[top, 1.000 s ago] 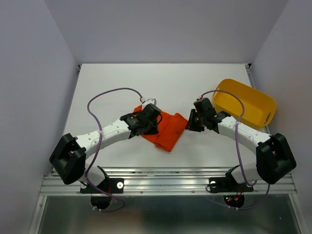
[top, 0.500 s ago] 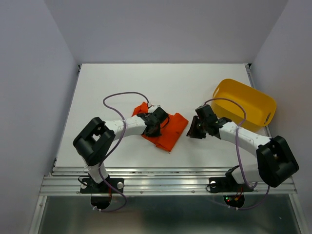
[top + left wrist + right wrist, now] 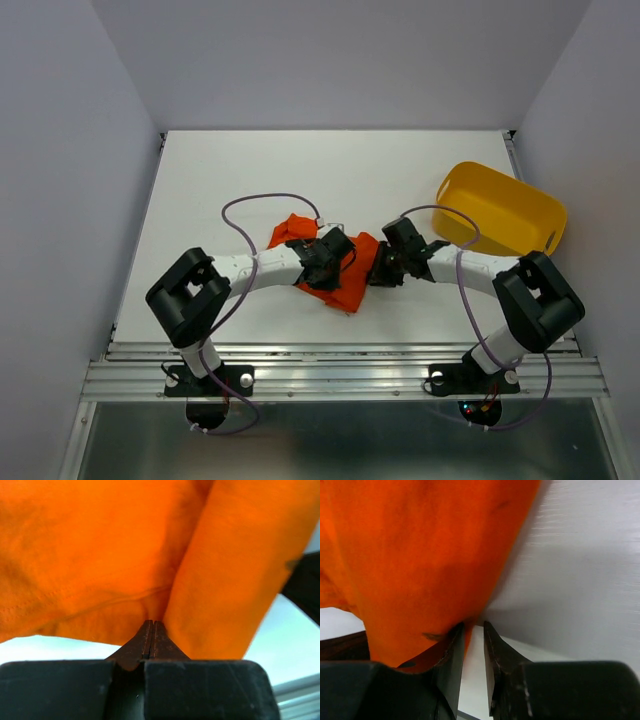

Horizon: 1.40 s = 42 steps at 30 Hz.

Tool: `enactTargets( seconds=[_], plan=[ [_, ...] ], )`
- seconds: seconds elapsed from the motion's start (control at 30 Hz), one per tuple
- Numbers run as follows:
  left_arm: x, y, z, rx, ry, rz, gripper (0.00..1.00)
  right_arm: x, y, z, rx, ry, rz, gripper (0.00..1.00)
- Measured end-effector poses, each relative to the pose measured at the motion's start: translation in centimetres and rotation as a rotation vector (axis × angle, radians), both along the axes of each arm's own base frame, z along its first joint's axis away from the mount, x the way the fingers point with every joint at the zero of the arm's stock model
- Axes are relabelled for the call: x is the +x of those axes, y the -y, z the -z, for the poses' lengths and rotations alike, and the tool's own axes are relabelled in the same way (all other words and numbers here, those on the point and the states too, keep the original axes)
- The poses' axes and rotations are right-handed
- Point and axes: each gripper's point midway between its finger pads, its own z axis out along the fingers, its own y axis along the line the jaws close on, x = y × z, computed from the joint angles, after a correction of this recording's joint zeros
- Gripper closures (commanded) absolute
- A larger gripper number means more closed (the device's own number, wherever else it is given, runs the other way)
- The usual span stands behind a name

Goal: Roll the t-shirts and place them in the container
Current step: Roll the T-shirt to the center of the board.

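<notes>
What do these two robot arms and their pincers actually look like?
Both the left arm and right arm have white tube-like links between chunky black joints, each trailing a looping purple cable. The left gripper and right gripper are black, with two tapered fingers.

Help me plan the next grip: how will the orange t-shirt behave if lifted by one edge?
Probably floppy: the t-shirt lies in soft folds that gather at the left gripper, so it would likely drape from a pinch. Seemingly light and thin; pushed, it would likely bunch rather than slide whole. Unlikely to roll away, lying low on the table.
</notes>
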Motion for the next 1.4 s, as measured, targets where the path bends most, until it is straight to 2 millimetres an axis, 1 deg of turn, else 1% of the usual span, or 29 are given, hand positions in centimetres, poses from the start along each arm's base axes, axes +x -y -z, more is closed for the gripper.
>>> enactTargets(
  seconds=[0.1,0.2,0.3,0.4,0.53,0.57,0.6,0.63,0.67,0.77,0.8,0.83,0.87,0.9,0.97,1.07,1.1,1.17,1.2,1.33,1.4],
  plan=[
    [-0.3,0.4,-0.5,-0.018,0.000,0.013,1.00,-0.1,-1.0,-0.1,0.024,0.001,-0.006,0.72],
    [-0.7,0.3,-0.5,-0.013,-0.011,0.020,1.00,0.0,-1.2,-0.1,0.032,-0.003,0.005,0.72],
    [-0.9,0.0,-0.9,-0.009,-0.012,0.021,1.00,0.1,-0.9,-0.2,0.022,0.000,0.022,0.69],
    [-0.8,-0.3,-2.7,-0.025,0.018,0.015,1.00,0.3,0.0,-0.9,-0.009,0.027,0.050,0.66],
    [-0.1,-0.1,-6.3,-0.062,0.102,0.002,0.95,0.8,1.9,-3.3,-0.034,0.104,0.104,0.59],
    [0.0,-0.1,-6.9,-0.061,0.119,0.001,0.93,0.9,2.6,-3.7,-0.037,0.117,0.120,0.58],
    [0.0,0.1,-7.6,-0.059,0.140,0.004,0.91,1.0,3.8,-4.3,-0.039,0.139,0.154,0.52],
    [0.0,0.4,-8.0,-0.059,0.151,0.008,0.91,1.0,4.5,-4.5,-0.042,0.149,0.171,0.49],
    [-0.2,0.8,-8.5,-0.049,0.171,0.017,0.89,0.9,5.9,-4.8,-0.051,0.162,0.205,0.45],
    [-0.8,1.3,-9.2,-0.014,0.218,0.034,0.85,0.0,8.6,-4.6,-0.085,0.156,0.261,0.37],
    [-1.5,2.0,-9.5,-0.002,0.237,0.058,0.83,-0.3,9.3,-4.6,-0.093,0.154,0.276,0.31],
    [-1.9,2.4,-9.6,0.008,0.249,0.067,0.81,-0.6,10.0,-4.6,-0.100,0.152,0.291,0.27],
    [-2.3,2.7,-9.5,0.017,0.248,0.081,0.78,-1.0,10.4,-4.6,-0.107,0.148,0.300,0.27],
    [-2.6,3.3,-9.3,0.030,0.250,0.092,0.76,-1.4,10.7,-4.5,-0.111,0.146,0.303,0.24],
    [-3.0,4.1,-8.3,0.072,0.252,0.110,0.73,-2.0,11.0,-4.5,-0.116,0.141,0.301,0.22],
    [-3.5,4.7,-6.3,0.169,0.251,0.128,0.68,-2.6,11.3,-4.3,-0.120,0.132,0.301,0.19],
    [-3.7,4.9,-5.6,0.196,0.247,0.139,0.62,-2.8,11.3,-4.2,-0.120,0.129,0.302,0.19],
    [-4.2,5.5,-4.5,0.235,0.243,0.160,0.59,-3.2,11.4,-3.8,-0.122,0.120,0.301,0.18],
    [-4.5,5.7,-3.8,0.254,0.239,0.172,0.55,-3.4,11.4,-3.7,-0.124,0.113,0.299,0.18],
    [-5.1,6.0,-2.5,0.293,0.229,0.192,0.47,-3.8,11.5,-3.3,-0.129,0.097,0.296,0.17],
    [-5.1,5.9,-2.3,0.305,0.226,0.195,0.45,-3.8,11.5,-3.3,-0.126,0.096,0.293,0.16]
  ],
)
